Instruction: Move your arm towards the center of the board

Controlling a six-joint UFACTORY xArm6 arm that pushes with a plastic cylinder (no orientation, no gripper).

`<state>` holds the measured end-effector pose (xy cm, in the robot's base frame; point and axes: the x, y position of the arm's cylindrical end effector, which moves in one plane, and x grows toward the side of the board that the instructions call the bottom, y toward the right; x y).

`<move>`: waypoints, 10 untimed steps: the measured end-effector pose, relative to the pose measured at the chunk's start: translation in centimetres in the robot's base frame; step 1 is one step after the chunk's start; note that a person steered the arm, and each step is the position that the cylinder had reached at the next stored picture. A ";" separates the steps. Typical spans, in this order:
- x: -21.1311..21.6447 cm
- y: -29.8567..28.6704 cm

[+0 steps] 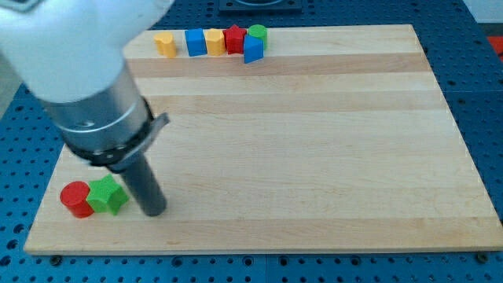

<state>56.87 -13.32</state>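
My tip rests on the wooden board near its bottom left corner. A green star block lies just left of the tip, close to it, and a red cylinder touches the star's left side. Along the view's top edge sits a row of blocks: a yellow one, a blue cube, a second yellow one, a red star, a green cylinder and a blue block in front of it.
The arm's large white and grey body covers the board's upper left part. A blue perforated table surrounds the board.
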 end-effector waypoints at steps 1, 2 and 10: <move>-2.7 4.3; -4.8 5.6; -11.0 6.1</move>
